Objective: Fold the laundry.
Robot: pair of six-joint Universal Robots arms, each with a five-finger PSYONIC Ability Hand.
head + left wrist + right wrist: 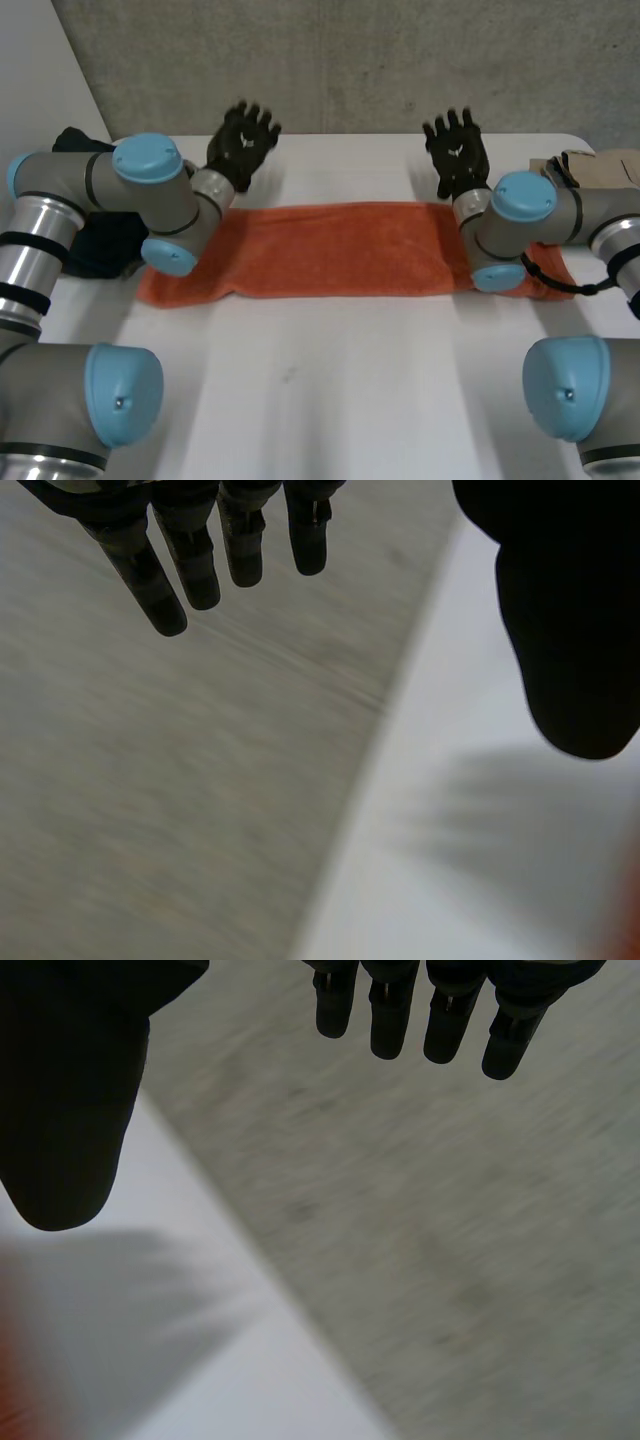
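A terracotta-orange terry towel [340, 250] lies flat on the white table [330, 380]. It is folded into one long, narrow band that runs crosswise, passing under the left arm's wrist at one end and under the right arm's at the other. Its long edges are fairly straight, and its left end is rounded and a little rumpled.

At the far left, a heap of black cloth [95, 240] sits at the table's edge, just beside the towel's left end. The left hand [243, 140] is raised beyond the towel's far long edge. Its fingers [190, 570] are straight and spread, apart from the thumb [570, 630], and hold nothing. They are clear of the towel. In the left wrist view only a sliver of orange shows, on the thumb's side.

The right hand [455, 150] is raised in the same way past the far edge, near the towel's right end. Its fingers [400, 1010] are straight, slightly parted and empty, with the thumb [70, 1090] held wide. A trace of orange shows beyond the thumb.

At the far right corner of the table lies a tan, cardboard-like thing [595, 165], near the towel's right end.
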